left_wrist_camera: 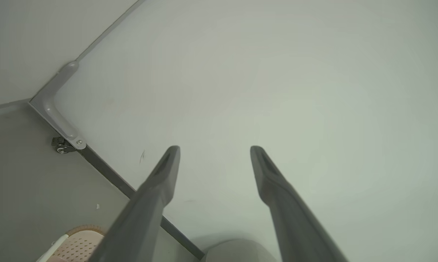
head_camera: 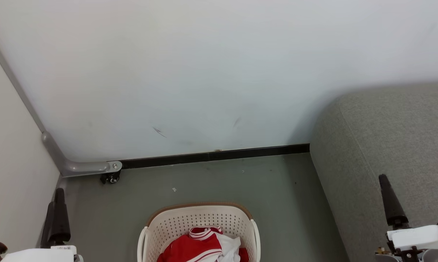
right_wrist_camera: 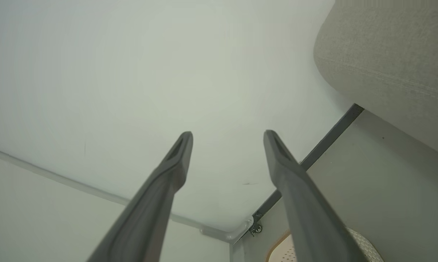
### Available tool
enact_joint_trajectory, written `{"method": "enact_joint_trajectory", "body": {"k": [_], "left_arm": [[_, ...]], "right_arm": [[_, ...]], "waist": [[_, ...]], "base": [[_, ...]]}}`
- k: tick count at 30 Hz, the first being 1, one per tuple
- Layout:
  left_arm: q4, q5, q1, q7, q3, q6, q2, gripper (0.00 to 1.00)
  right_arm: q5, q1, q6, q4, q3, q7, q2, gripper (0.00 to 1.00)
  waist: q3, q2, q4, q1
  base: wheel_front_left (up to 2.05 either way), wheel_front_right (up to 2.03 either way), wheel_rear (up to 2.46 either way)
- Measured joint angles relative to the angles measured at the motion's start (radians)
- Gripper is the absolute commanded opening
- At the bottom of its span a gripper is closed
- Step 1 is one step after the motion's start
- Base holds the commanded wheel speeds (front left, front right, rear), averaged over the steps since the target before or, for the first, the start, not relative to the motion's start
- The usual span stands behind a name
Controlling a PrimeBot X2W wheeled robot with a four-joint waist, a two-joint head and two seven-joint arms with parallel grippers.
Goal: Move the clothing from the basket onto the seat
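Note:
The cream basket (head_camera: pixel 200 214) with a brown rim stands on the floor at the bottom centre of the head view. Red clothing (head_camera: pixel 184 249) with white trim lies bunched inside it. The grey seat (head_camera: pixel 386 131) rises to the right of the basket. My left gripper (head_camera: pixel 55 198) hangs open at the lower left, left of the basket, holding nothing. My right gripper (head_camera: pixel 415 198) is open in front of the seat, also empty. In the left wrist view the left gripper (left_wrist_camera: pixel 215 149) points at the wall, with the basket (left_wrist_camera: pixel 77 243) at its lower left. In the right wrist view the right gripper (right_wrist_camera: pixel 228 134) has its fingers spread, the seat (right_wrist_camera: pixel 393 54) at upper right.
A white wall with a black baseboard (head_camera: pixel 215 156) closes the far side. A pale panel on the left ends in a grey corner bracket with a small caster wheel (head_camera: pixel 111 177). Grey floor (head_camera: pixel 240 182) lies between the basket, the wall and the seat.

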Motion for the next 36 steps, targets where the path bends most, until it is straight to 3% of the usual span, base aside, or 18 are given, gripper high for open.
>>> {"method": "enact_joint_trajectory", "body": {"k": [10,15,21,36], "left_arm": [[-0.040,0.186,0.026,-0.035,-0.022,0.000,0.003,1.00],[-0.065,0.289,0.037,-0.053,-0.032,0.001,0.004,1.00],[-0.092,0.499,0.043,-0.073,-0.054,0.016,0.012,1.00],[-0.105,0.890,0.090,-0.126,-0.150,0.104,0.019,1.00]], "right_arm": [[-0.240,0.019,0.001,-0.051,0.027,-0.036,-0.003,1.00],[-0.350,0.035,0.001,-0.064,0.053,-0.054,-0.005,1.00],[-0.483,0.038,0.001,-0.077,0.063,-0.073,-0.007,1.00],[-0.844,0.082,0.001,-0.073,0.103,-0.125,-0.009,1.00]], "waist": [[-0.004,0.0000,0.002,-0.0087],[-0.006,0.0000,0.002,-0.0111],[-0.010,0.0000,0.002,-0.0123],[-0.020,0.0000,-0.009,-0.0129]], "base": [[0.00,0.00,0.00],[0.00,0.00,0.00],[0.00,0.00,0.00],[0.00,0.00,0.00]]}}
